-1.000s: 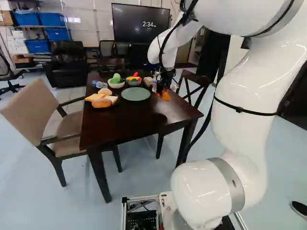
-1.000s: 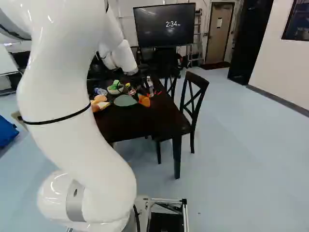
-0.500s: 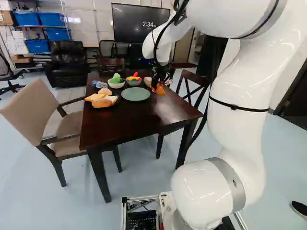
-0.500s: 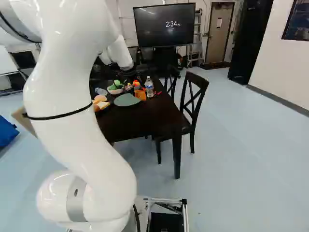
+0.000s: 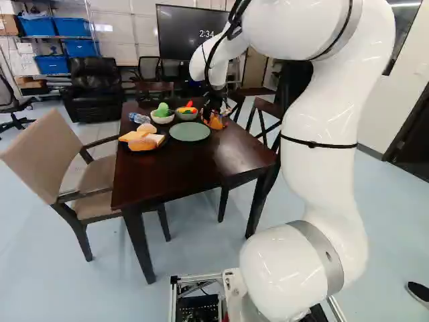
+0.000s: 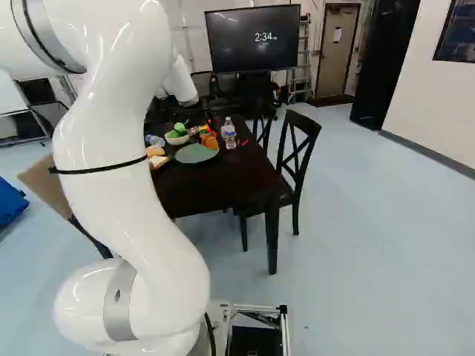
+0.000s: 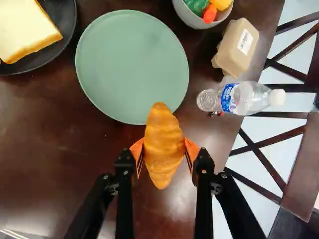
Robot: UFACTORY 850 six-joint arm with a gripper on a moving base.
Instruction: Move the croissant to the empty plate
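Table (image 5: 174, 174): was dark
Green plate (image 6: 196, 153): was clock centre, right base view
Black plate (image 7: 69, 27): sat at nine
White bowl (image 5: 162, 120), lying bottle (image 6: 154, 140): at ten
Grey bowl (image 5: 187, 117): at twelve
Upright bottle (image 6: 230, 135): stood at two
Carton (image 7: 238, 47): lay between those two

The white arm (image 5: 325, 127) is rising from its lowest joint (image 5: 285, 268), bending over at the top and reaching forward, its far end (image 5: 209, 64) sloping down. The fingers (image 5: 213, 117) are apparently pointing downward; their orange pads (image 7: 136, 151) are standing apart, clamping from two sides.
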